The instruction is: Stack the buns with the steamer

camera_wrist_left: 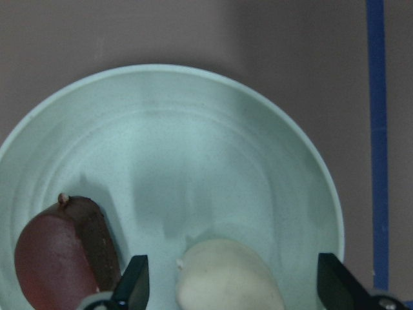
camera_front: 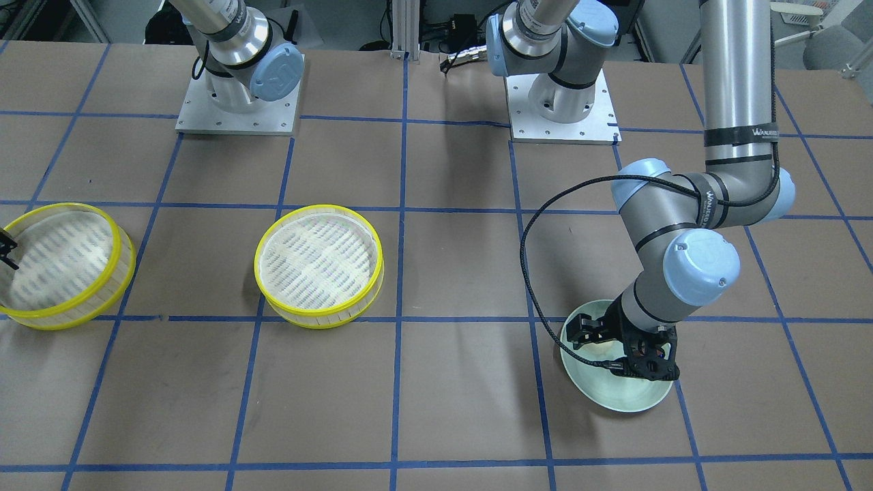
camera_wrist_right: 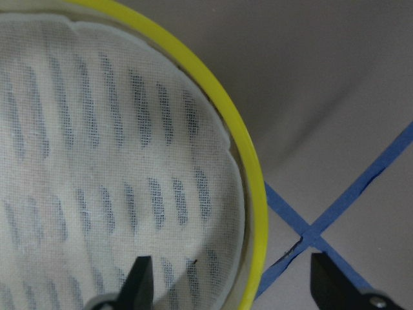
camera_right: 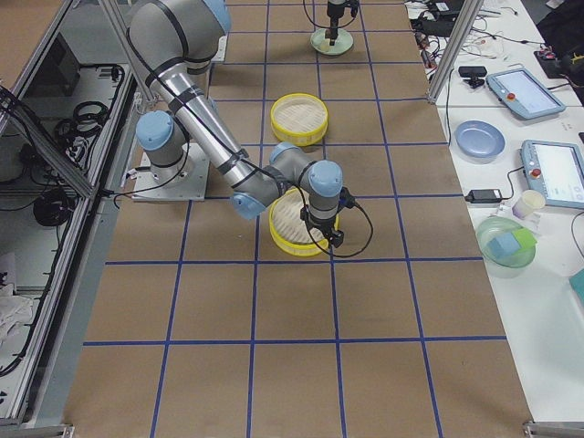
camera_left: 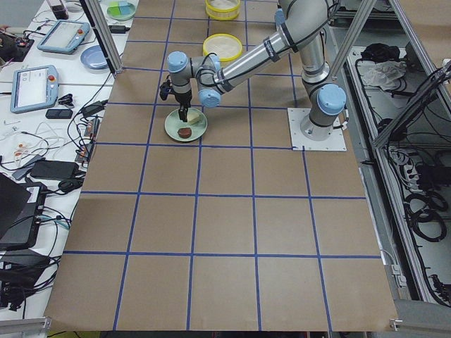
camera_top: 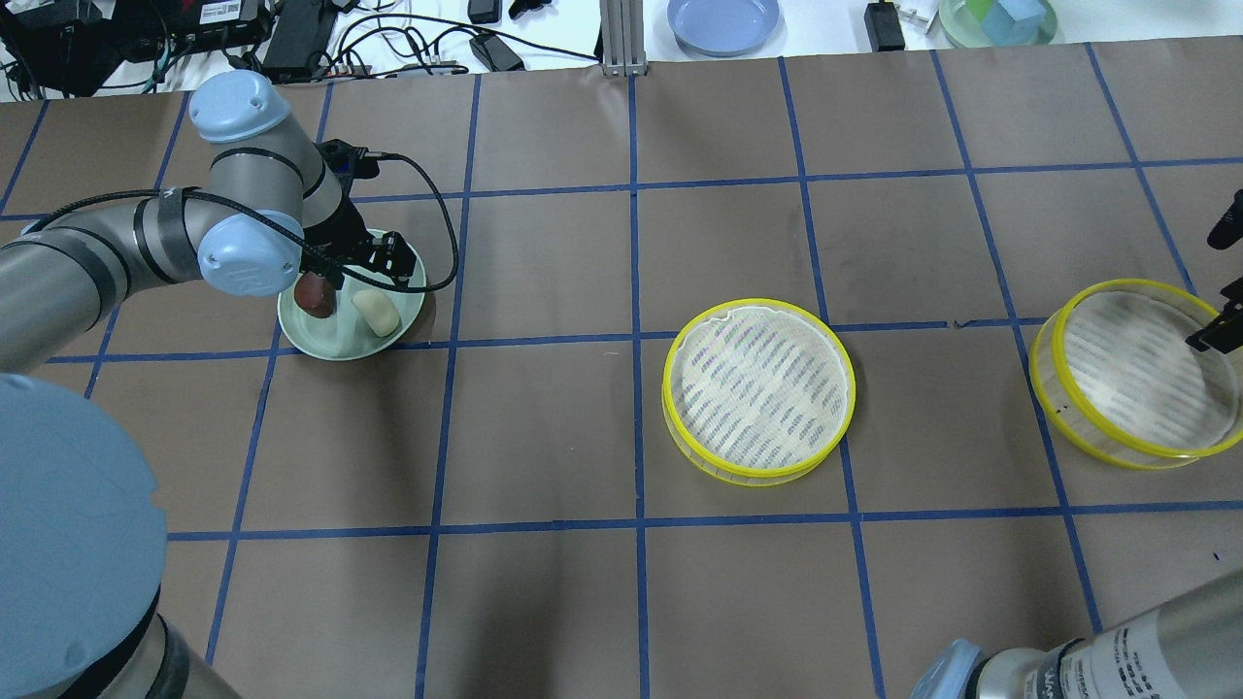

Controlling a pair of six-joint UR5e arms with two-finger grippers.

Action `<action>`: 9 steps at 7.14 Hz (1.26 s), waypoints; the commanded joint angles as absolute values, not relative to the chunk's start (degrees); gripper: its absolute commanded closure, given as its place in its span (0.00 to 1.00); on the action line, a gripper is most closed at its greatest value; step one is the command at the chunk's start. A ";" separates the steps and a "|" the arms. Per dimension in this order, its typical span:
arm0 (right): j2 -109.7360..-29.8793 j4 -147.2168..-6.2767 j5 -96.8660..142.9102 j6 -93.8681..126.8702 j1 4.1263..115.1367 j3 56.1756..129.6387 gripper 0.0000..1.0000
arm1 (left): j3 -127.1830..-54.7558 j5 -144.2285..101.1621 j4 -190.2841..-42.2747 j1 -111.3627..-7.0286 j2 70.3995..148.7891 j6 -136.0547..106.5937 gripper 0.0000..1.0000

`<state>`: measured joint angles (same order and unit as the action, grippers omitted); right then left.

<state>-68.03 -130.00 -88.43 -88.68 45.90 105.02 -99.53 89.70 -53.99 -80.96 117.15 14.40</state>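
Spread wide, the fingers (camera_wrist_left: 133, 287) of my left gripper (camera_wrist_left: 233, 287) hang either side of the white bun (camera_wrist_left: 226, 271) on the plate (camera_wrist_left: 193, 129); the brown bun (camera_wrist_left: 55, 258) sits just outside at nine o'clock. My right gripper (camera_wrist_right: 233, 287), likewise parted, straddles the yellow rim of one steamer tray (camera_wrist_right: 255, 194). Nothing is loaded or stacked yet; the second tray (camera_top: 757, 388) sits empty, well apart.

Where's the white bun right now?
Overhead view, far left: the white bun lies on the green plate, beside the brown bun, below the left gripper.
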 commanded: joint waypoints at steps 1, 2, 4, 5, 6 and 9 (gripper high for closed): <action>-66.80 -130.43 -88.68 -89.03 45.79 105.03 0.78 | -99.49 90.26 -54.31 -80.60 118.12 14.59 0.65; -66.36 -130.52 -89.12 -89.56 45.79 104.86 0.98 | -99.49 90.61 -54.66 -78.42 118.04 14.85 1.00; -67.06 -129.38 -89.47 -88.60 45.88 104.15 1.00 | -98.27 90.35 -57.20 -75.77 116.99 18.61 1.00; -67.93 -129.11 -89.39 -88.33 45.97 104.06 1.00 | -96.96 90.00 -58.52 -75.94 116.20 17.94 1.00; -71.25 -124.15 -89.12 -84.50 46.40 104.06 1.00 | -95.20 89.74 -61.32 -76.37 114.80 16.54 1.00; -82.59 -107.20 -89.39 -62.15 58.40 104.15 1.00 | -91.50 83.59 -65.13 -83.81 109.27 2.44 1.00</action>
